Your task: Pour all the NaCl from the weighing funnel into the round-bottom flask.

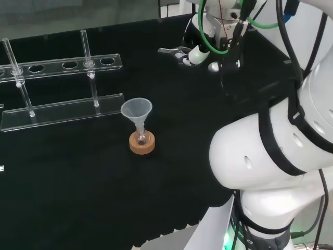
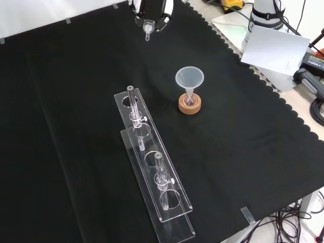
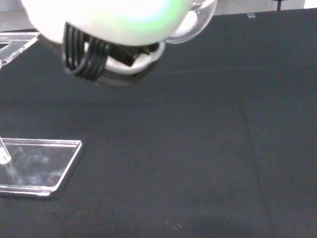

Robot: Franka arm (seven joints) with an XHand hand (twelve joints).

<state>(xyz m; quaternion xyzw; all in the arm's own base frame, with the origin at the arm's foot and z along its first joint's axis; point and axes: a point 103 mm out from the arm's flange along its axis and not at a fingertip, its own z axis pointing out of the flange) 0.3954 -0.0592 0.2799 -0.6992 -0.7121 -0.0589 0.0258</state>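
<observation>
Rack [image 2: 154,187] near; funnel [image 2: 189,79] atop flask [image 2: 189,100].

Three cameras: one behind the arm, one facing it, one at the wrist.

The head view looks from behind and above the arm's base across the table [image 1: 78,198], the arm's white links [image 1: 276,156] large at 3 to 5 o'clock. The front view looks steeply down from the opposite side, the hand [image 2: 152,10] entering at 12 o'clock. Both share the funnel on its cork ring [image 1: 142,143] and the clear rack [image 1: 62,112], about a quarter turn apart. The wrist view sits high over the cloth, the rack's base corner [image 3: 39,168] at 8 o'clock.
</observation>
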